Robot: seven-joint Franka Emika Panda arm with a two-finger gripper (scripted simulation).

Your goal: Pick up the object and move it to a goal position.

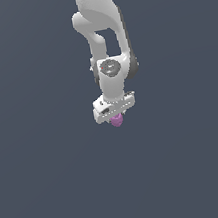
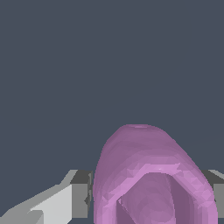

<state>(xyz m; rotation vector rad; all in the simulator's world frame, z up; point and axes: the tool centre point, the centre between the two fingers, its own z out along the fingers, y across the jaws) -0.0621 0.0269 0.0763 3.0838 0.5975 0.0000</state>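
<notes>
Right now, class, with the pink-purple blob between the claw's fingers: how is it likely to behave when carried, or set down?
The blob looks rounded and lumpy, so it may roll or rock when released. Its surface renders smooth, so it could slip if the fingers loosen. It is narrower than the claw, which suggests it is probably light, though the pictures cannot confirm weight.

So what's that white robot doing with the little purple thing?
The white robot arm is reaching down, and a small pink-purple lumpy blob sits right under its gripper. In the wrist view the blob fills the space between the two fingers, so it looks like the gripper is closed on it. Its job is to carry the blob to a goal spot, but no goal marker shows in either picture.
</notes>
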